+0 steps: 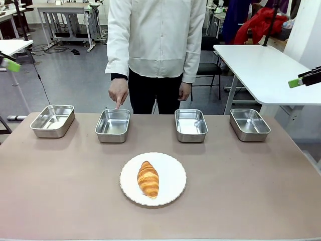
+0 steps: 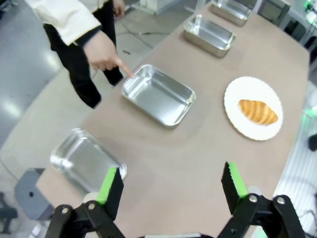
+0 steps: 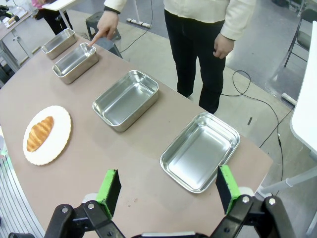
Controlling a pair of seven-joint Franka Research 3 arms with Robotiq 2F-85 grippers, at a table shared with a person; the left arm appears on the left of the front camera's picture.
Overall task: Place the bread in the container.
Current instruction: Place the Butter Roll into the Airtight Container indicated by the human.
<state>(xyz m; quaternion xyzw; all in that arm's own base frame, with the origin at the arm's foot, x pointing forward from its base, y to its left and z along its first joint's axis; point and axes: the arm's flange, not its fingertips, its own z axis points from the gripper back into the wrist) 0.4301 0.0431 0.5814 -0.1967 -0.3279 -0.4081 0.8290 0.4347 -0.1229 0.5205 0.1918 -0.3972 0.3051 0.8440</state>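
The bread, a golden-brown croissant (image 1: 148, 178) (image 2: 258, 111) (image 3: 39, 133), lies on a round white plate (image 1: 173, 170) near the table's front middle. A person's hand (image 1: 119, 93) (image 2: 104, 52) (image 3: 105, 25) points a finger at the rim of the second steel container from the left (image 1: 113, 125) (image 2: 158, 94) (image 3: 75, 62), which holds nothing. My left gripper (image 2: 171, 181) hangs open high over the table's left end, its green pad at the picture edge (image 1: 11, 64). My right gripper (image 3: 168, 186) (image 1: 303, 79) is open above the right end. Neither holds anything.
Three more identical steel pans stand in the same row: far left (image 1: 52, 120), right of middle (image 1: 191, 125) and far right (image 1: 249, 124). The person stands at the far edge behind the middle. A white table (image 1: 266, 70) stands behind on the right.
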